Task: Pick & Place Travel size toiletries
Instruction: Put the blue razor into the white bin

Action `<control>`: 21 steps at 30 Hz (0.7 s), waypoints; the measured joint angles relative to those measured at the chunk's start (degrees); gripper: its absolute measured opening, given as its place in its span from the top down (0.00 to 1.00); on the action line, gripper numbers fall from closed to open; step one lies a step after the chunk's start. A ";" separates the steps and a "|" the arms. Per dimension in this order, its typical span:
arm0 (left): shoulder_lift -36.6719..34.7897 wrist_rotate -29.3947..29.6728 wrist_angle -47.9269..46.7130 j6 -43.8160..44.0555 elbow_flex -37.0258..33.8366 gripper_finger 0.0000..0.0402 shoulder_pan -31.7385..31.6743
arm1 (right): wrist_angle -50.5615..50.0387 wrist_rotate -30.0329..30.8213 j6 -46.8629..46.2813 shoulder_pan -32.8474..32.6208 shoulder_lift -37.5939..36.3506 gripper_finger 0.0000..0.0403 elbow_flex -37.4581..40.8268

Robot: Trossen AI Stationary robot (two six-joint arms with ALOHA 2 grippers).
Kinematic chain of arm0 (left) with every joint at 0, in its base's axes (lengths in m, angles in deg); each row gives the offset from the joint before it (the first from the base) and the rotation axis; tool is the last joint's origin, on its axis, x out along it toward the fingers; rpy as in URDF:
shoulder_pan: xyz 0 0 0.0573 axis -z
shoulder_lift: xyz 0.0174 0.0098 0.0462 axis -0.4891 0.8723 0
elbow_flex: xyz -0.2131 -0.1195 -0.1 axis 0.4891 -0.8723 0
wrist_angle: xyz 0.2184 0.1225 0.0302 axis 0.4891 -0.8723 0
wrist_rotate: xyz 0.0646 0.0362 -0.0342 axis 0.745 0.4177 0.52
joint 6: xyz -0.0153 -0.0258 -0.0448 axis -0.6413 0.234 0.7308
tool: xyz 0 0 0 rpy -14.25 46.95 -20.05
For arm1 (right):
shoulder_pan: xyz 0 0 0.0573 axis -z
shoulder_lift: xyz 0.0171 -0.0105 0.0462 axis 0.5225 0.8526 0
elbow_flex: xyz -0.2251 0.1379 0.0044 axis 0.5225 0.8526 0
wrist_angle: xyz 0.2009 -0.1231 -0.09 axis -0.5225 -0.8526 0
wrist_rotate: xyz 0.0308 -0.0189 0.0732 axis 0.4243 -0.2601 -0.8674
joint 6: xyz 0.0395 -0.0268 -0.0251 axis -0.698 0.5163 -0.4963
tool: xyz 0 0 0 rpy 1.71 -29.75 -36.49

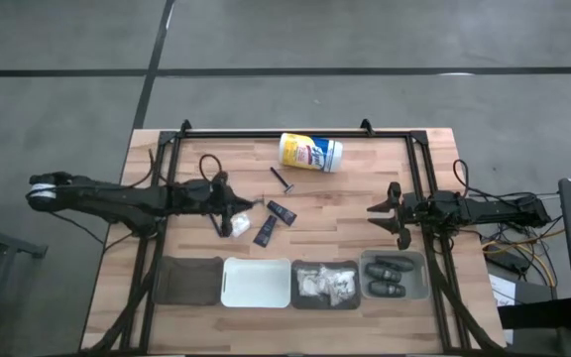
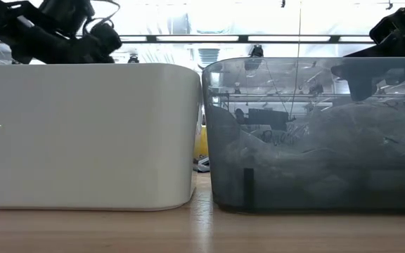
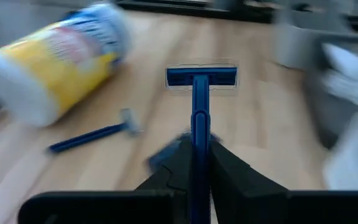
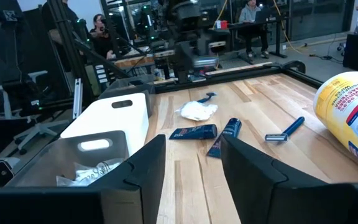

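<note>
Where the left wrist view looks down its own fingers, blue razor (image 3: pixel 201 78): clamped by its handle, head forward, lifted off the worktop (image 1: pixel 365 188).
Left gripper (image 1: pixel 232 212): fingers (image 3: pixel 232 177) closed tight on the blue razor's handle, hovering over the middle of the worktop, just beside a white packet (image 1: pixel 238 227).
Second razor (image 1: pixel 284 180): lying flat on the wood, between the left gripper and the canister.
Black tubes: one (image 1: pixel 283 213) and another (image 1: pixel 264 232) lie loose side by side, near the white packet.
Dark pods (image 1: pixel 387 269): resting in the grey bin (image 1: pixel 421 278) at the right end of the front row.
Crinkly packets (image 1: pixel 327 285): heaped in the clear bin (image 1: pixel 296 288) next to the grey bin.
White bin (image 1: pixel 256 283): left of the clear bin; whether it holds anything I cannot tell.
Dark bin (image 1: pixel 188 281): leftmost of the row.
Right gripper (image 1: pixel 397 215): fingers (image 4: pixel 148 162) parted with nothing between them, poised just behind the grey bin.
Canister (image 1: pixel 310 152): yellow and white with a blue label, on its side near the back edge.
Room beyond: people seated at desks.
</note>
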 joint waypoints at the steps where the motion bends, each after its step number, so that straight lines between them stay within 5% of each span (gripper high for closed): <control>1: 0.00 -1.69 0.03 -1.67 0.00 0.91 0.71 | 0.00 0.00 0.01 0.00 -0.01 0.62 0.00; 15: 0.09 -30.33 -0.59 -39.42 0.00 0.91 7.56 | -0.01 0.00 0.01 0.00 -0.01 0.54 0.00; 21: 0.42 -32.08 -7.52 -42.90 2.85 0.91 7.64 | -0.02 0.00 0.02 0.00 -0.01 0.52 0.00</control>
